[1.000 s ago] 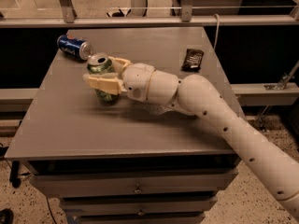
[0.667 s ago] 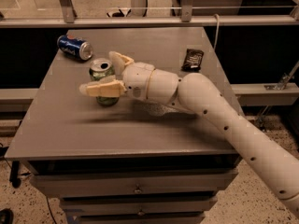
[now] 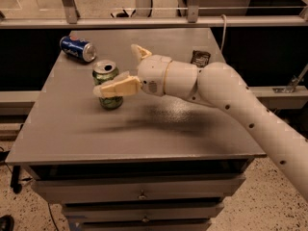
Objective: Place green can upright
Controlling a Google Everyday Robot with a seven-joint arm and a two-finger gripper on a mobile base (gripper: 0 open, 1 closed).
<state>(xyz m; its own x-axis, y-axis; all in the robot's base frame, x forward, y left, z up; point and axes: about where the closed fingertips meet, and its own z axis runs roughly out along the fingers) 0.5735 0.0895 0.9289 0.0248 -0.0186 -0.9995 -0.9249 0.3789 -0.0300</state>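
Standing upright on the counter (image 3: 144, 134), left of centre, the can (image 3: 110, 101) sits at the wide-open pincer (image 3: 117, 70), one finger crossing its front. Best retreat: straight back and up, not clipping the can.

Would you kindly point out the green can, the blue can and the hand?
green can (image 3: 105, 68), camera view: silver top end.
blue can (image 3: 76, 48), camera view: middle of its side.
hand (image 3: 115, 70), camera view: between its open fingertips, at the green can.

The gripper (image 3: 116, 70) beside the green can (image 3: 106, 72) has let go (jaws now spread)
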